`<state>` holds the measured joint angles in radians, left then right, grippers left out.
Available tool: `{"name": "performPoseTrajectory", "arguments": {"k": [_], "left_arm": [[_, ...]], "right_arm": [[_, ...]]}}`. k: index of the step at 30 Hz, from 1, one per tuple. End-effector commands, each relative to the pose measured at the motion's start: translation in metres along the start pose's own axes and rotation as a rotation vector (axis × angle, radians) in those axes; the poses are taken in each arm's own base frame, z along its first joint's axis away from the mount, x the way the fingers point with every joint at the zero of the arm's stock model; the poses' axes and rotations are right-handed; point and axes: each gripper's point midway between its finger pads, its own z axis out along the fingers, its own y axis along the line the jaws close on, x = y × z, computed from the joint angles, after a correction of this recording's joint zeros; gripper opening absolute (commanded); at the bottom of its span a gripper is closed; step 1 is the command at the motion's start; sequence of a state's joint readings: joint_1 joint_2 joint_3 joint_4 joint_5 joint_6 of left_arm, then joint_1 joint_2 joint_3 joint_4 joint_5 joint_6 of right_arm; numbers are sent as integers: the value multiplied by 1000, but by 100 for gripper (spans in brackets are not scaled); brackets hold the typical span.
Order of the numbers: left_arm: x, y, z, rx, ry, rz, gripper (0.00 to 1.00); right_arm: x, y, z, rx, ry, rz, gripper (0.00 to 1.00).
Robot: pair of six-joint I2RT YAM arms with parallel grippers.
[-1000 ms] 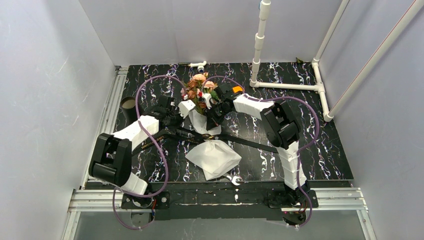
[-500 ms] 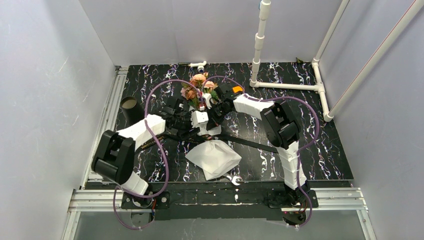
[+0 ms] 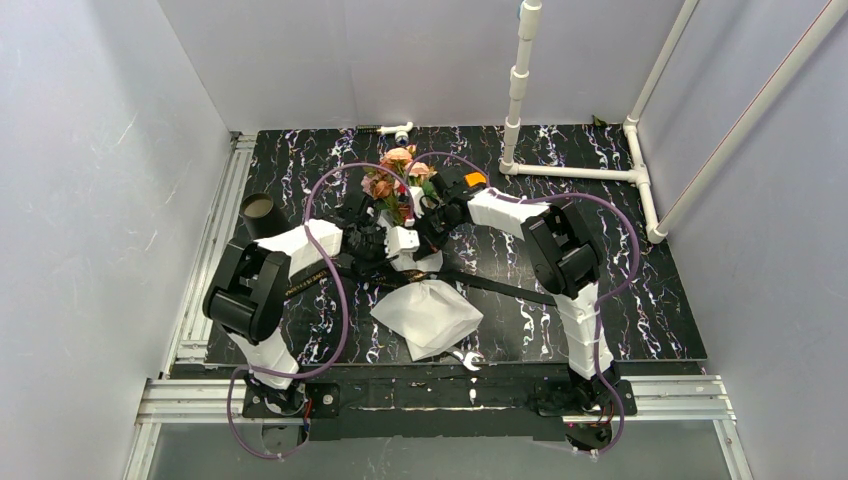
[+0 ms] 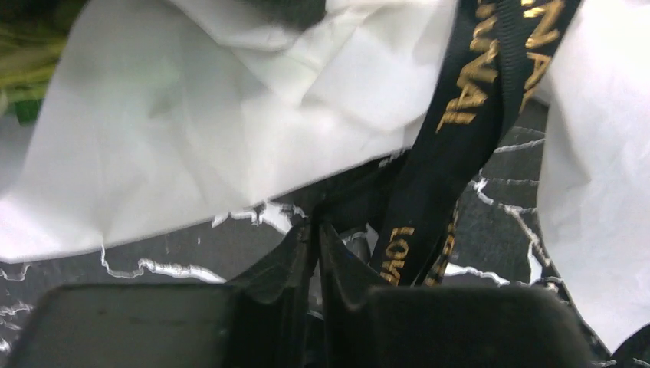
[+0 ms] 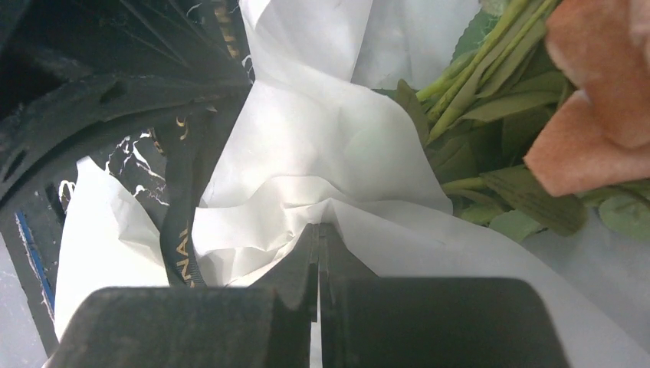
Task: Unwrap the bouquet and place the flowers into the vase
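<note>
right gripper [image 5: 318, 228] pinched shut on the paper wrap [image 5: 329, 146], bouquet [image 3: 392, 183] mid-table. left gripper [image 4: 316, 226] nearly together by the ribbon [image 4: 467, 100], can't tell if gripping. if ribbon snags, flowers [image 5: 598, 115] prob get dragged.

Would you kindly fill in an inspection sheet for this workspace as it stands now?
Surface: black marbled table.
Job's things: bouquet mid-table, wrap on it; ribbon hanging loose; vase upright at left, apart from the bouquet.
Clutter: metal piece at near edge; fitting at back.
Claws: right claw shut on wrap; left claw nearly closed beside ribbon, grip unclear.
Cables: purple cables looping over both arms.
Surroundings: pale walls; pipe frame back right.
</note>
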<state>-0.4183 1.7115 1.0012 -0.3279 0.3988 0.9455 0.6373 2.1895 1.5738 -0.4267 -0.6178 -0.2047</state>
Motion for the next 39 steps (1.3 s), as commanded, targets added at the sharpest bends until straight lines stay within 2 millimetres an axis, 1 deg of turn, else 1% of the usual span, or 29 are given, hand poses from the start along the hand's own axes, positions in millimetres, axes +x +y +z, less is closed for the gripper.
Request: {"name": "performPoseTrajectory", "arguments": {"k": [1, 3, 6, 8, 10, 13, 14, 15, 16, 17, 18, 22, 26, 29, 33, 36, 39], "left_arm": [[37, -3, -16, -16, 125, -115, 0], [40, 5, -25, -67, 120, -206, 0], [46, 26, -41, -190, 118, -376, 0], [44, 34, -51, -246, 106, -464, 0], [42, 46, -60, -331, 79, -508, 0], [35, 54, -69, -394, 37, -486, 0], [32, 53, -69, -381, 22, -459, 5], [27, 50, -68, -348, 5, -403, 26], [22, 46, -67, -317, -21, -355, 36], [17, 42, -65, -289, -45, -308, 42], [12, 38, -62, -259, -72, -260, 45], [-4, 28, -53, -166, -137, -135, 46], [-7, 15, -37, -70, -125, -29, 45], [-2, 6, -24, -15, -92, 59, 47], [8, 9, -12, 0, -37, 101, 48], [21, 18, -6, -6, 40, 91, 45], [36, 18, -7, -1, 122, 86, 36]], "right_arm": [[126, -57, 1, 216, 357, 152, 1], [126, -57, 0, 216, 354, 153, 1], [125, -57, -1, 217, 350, 158, 1], [125, -55, -1, 216, 347, 163, 1], [124, -55, -2, 215, 345, 165, 1], [123, -55, -2, 216, 342, 165, 1], [123, -55, -2, 215, 341, 165, 1], [123, -55, -2, 215, 341, 164, 1], [122, -55, -2, 214, 340, 164, 1], [121, -55, -2, 214, 339, 165, 1], [121, -55, -2, 213, 339, 164, 1], [121, -54, -1, 209, 339, 167, 1], [121, -53, -1, 206, 337, 172, 1], [120, -53, -1, 202, 336, 173, 1], [120, -53, -2, 204, 337, 170, 1], [122, -52, -2, 204, 340, 173, 1], [123, -52, -2, 204, 339, 175, 1]]}}
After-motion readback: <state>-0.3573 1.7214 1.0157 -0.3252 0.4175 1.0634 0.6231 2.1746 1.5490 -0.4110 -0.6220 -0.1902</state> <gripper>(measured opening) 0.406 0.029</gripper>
